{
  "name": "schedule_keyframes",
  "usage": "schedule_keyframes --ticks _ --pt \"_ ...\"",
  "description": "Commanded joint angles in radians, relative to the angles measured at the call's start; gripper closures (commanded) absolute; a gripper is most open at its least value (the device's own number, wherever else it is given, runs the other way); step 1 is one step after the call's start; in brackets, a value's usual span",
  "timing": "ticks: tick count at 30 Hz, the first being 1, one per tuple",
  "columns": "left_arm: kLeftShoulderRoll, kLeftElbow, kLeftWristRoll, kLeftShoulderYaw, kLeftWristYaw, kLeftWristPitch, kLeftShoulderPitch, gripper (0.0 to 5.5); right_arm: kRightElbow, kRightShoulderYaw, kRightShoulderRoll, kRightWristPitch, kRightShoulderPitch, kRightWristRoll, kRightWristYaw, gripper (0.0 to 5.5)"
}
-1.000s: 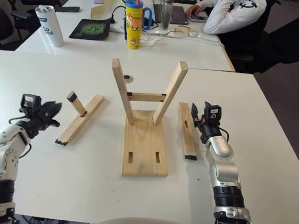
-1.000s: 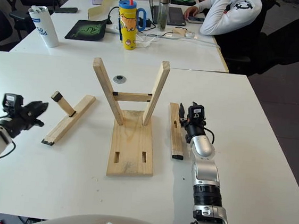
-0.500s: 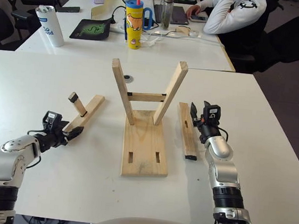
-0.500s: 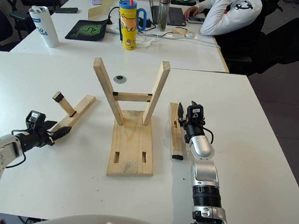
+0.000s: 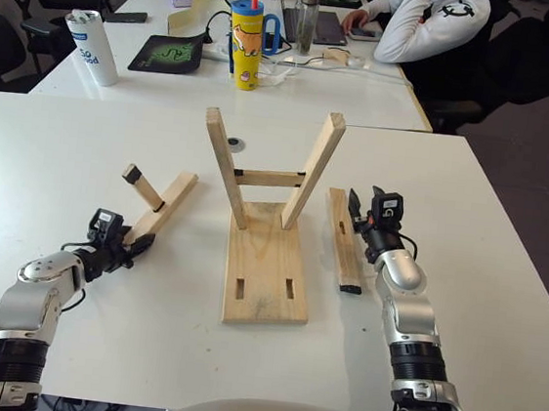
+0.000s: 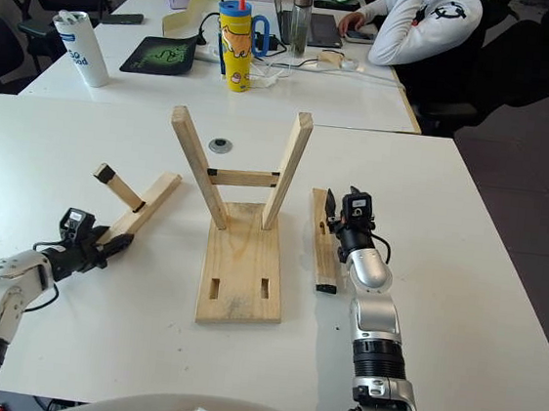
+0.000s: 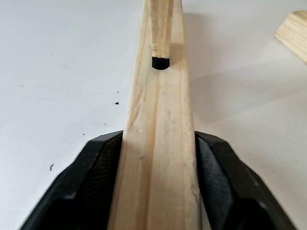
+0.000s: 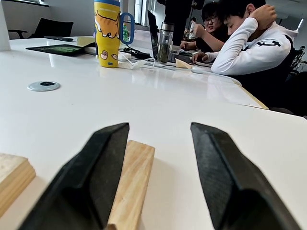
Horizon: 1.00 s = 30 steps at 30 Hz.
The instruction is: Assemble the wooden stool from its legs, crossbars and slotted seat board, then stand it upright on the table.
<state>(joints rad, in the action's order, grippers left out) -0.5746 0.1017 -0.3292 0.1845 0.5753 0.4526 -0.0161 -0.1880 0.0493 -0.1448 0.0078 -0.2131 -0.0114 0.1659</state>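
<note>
Left wrist view: left gripper point(image 7: 158, 140), low over table point(image 7: 57, 72), clamps loose leg point(image 7: 160, 98); right gripper point(image 8: 159, 129) spread open.

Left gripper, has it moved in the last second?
Yes: the left gripper moved toward the seat board, jaws now around the near end of the loose leg.

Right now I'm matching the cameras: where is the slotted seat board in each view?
Left eye: seat board, centre, lying flat.
Right eye: centre too.
Left wrist: likely the wood corner at the edge.
Right wrist: likely the wood corner at the edge.
Shared landmark: yellow cup, eye views and right wrist.
</note>
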Motion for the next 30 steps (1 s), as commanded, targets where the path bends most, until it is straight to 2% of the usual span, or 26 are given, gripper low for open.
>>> schedule_keyframes --ticks 1,11,16,20,22,23,27,28,30 --pt "0.029 0.028 0.020 -0.003 -0.016 -0.034 0.009 3.45 -0.009 -0.007 -0.002 -0.007 -0.025 -0.001 0.003 3.12" --pt "0.117 -0.049 -0.013 0.090 -0.095 -0.248 0.090 3.45 -0.014 0.008 -0.018 -0.005 -0.066 -0.006 0.006 3.12" --pt "0.131 -0.171 -0.058 0.160 -0.166 -0.287 0.181 3.45 -0.023 0.066 -0.056 0.007 -0.204 -0.040 -0.001 3.12" --pt "0.118 -0.334 -0.144 0.184 -0.191 -0.261 0.293 3.45 0.028 0.143 -0.087 0.075 -0.418 -0.138 -0.004 3.12" --pt "0.109 -0.396 -0.180 0.171 -0.183 -0.234 0.325 3.45 0.099 0.163 -0.073 0.174 -0.505 -0.256 0.026 3.12" --pt "0.104 -0.425 -0.183 0.158 -0.183 -0.224 0.336 3.45 0.153 0.176 -0.053 0.272 -0.545 -0.366 0.042 2.93" --pt "0.091 -0.523 -0.181 0.104 -0.176 -0.198 0.358 3.45 0.300 0.277 0.019 0.692 -0.681 -0.998 -0.031 2.38" --pt "0.085 -0.536 -0.172 0.089 -0.168 -0.198 0.358 3.45 0.310 0.290 0.023 0.749 -0.704 -1.148 -0.062 2.18" --pt "0.079 -0.546 -0.160 0.065 -0.151 -0.198 0.358 3.45 0.306 0.296 0.010 0.817 -0.724 -1.318 -0.091 1.79"
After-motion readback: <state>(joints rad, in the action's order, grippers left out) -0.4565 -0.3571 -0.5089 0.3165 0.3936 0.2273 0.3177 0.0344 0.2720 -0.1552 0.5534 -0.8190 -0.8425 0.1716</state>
